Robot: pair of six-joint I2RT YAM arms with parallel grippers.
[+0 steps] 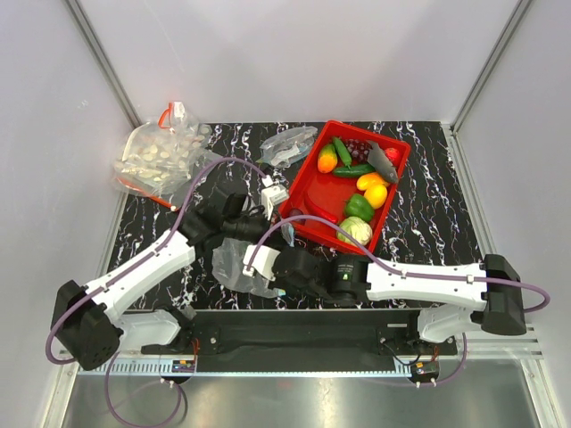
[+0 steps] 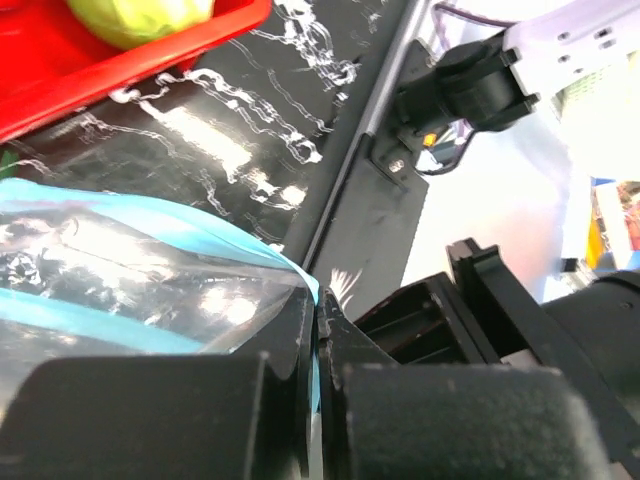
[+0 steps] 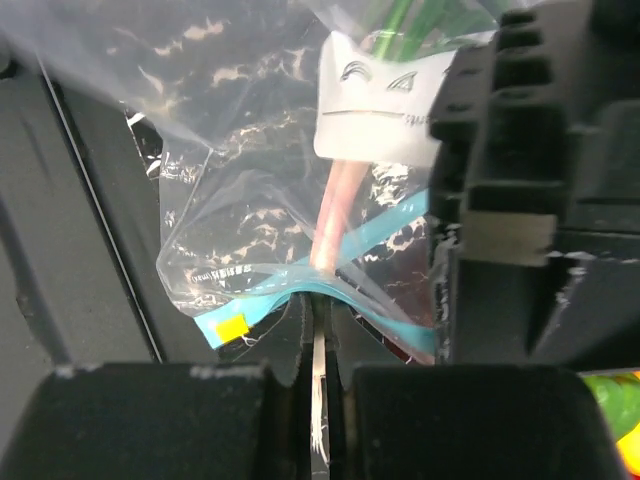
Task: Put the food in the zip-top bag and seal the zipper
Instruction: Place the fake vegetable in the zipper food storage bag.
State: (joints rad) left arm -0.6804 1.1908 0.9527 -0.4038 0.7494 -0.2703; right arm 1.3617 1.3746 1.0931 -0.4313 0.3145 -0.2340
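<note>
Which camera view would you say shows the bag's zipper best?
Right wrist: the zipper runs teal-blue mid-frame, pinched in the right gripper. Left wrist shows a stretch of it at the left gripper; top external barely shows it.

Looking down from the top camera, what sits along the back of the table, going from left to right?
From the left: clear bag of white round pieces → crumpled clear plastic → red tray.

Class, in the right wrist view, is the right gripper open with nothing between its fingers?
No: the right gripper is pinched shut on the teal zipper of the zip-top bag.
</note>
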